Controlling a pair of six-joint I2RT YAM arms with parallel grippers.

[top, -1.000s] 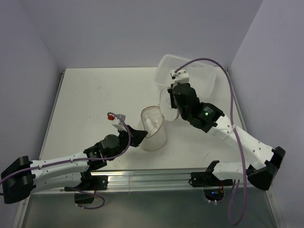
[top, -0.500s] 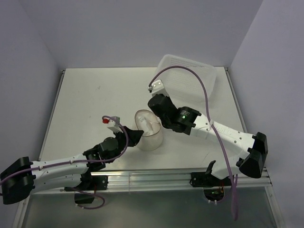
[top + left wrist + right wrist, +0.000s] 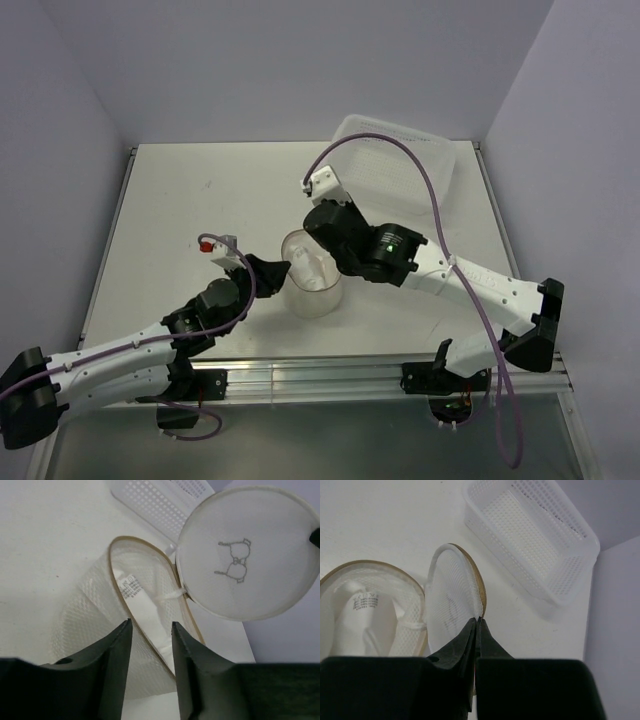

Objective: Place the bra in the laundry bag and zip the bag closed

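Bra [image 3: 362, 617] sits inside laundry bag [image 3: 312, 283], care label up, white fabric filling drum. Bag upright near table [image 3: 200, 200] front centre, mouth open. I see disc lid [image 3: 247, 555] hinged off far rim, standing on edge, bra icon facing left wrist camera. My right gripper [image 3: 478, 625] has fingers pressed together, pinching lid's beige rim. My left gripper [image 3: 149, 645] has fingers slightly apart, straddling near wall of bag. White perforated basket [image 3: 532, 535] well beyond bag, far right.

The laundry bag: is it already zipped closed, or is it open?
Open. The disc lid stands away from the beige rim of the laundry bag, and the bra shows inside.
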